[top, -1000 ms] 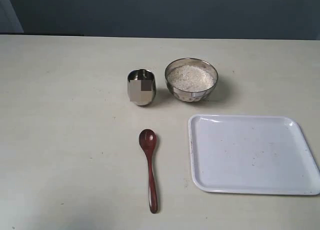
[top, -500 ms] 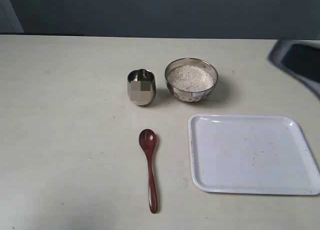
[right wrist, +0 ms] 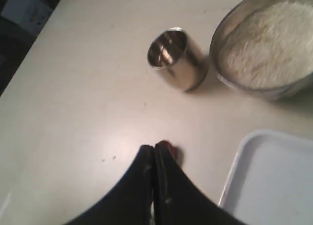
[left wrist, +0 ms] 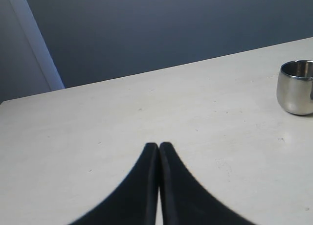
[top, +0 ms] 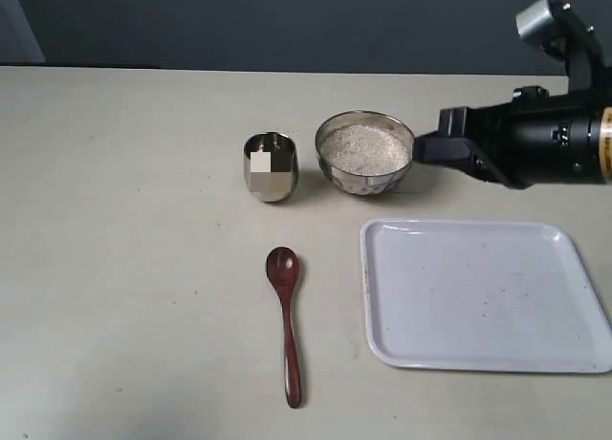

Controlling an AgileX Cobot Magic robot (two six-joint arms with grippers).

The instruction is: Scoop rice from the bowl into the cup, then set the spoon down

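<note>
Tabletop (top: 124, 249) carries everything. Cup (top: 271, 167) upright, centre rear. Bowl (top: 366, 153) just to its right, near but not touching. Rice (top: 364, 145) in the bowl. Spoon (top: 287, 320) lies flat in front of the cup, well apart from it, scoop end toward the cup, handle toward the near edge. Tray (top: 483, 295) right of the spoon, in front of the bowl. Right end effector (top: 426, 151) extends from the right side, just beside the bowl's right rim, behind the tray; contact with the bowl cannot be told.

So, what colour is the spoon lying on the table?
The spoon is a dark reddish-brown all over. The exterior view shows it best.
</note>
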